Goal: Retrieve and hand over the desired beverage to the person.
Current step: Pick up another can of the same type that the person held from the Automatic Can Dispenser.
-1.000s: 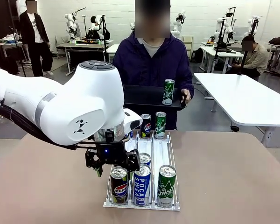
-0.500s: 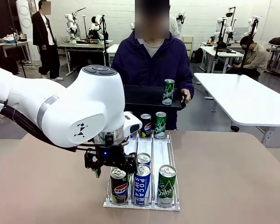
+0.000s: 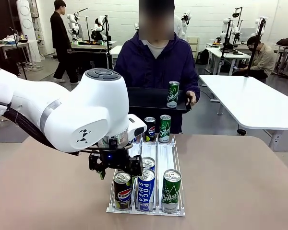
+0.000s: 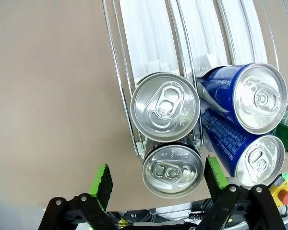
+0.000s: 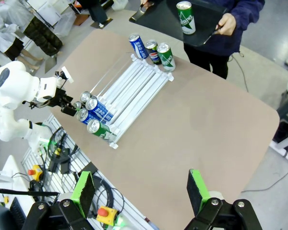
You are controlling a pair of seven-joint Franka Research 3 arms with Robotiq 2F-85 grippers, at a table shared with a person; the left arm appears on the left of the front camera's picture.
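A white wire rack (image 3: pixel 177 163) on the table holds beverage cans. Its near end has a Pepsi can (image 3: pixel 122 190), a blue Pocari Sweat can (image 3: pixel 146 189) and a green Chilsung can (image 3: pixel 171 190). My left gripper (image 3: pixel 119 171) hovers open just above the Pepsi can. In the left wrist view the green fingers (image 4: pixel 102 179) flank the nearest silver can top (image 4: pixel 173 167), with a second can (image 4: pixel 165 106) behind it. The person (image 3: pixel 156 62) stands across the table holding a black tray (image 3: pixel 149 101) with a Chilsung can (image 3: pixel 173 94). My right gripper (image 5: pixel 140 191) hangs open high over the table.
More cans stand at the rack's far end: a Pepsi (image 3: pixel 150 129) and a Chilsung (image 3: pixel 164 128). Two Pocari cans (image 4: pixel 257 100) lie in the lane beside the Pepsi lane. The brown table (image 3: pixel 230 182) is bare to the rack's right and left. Other people move in the background.
My left arm's big joint has shifted slightly while its gripper stays over the front Pepsi can. A passer-by in black has walked to the right in the background.
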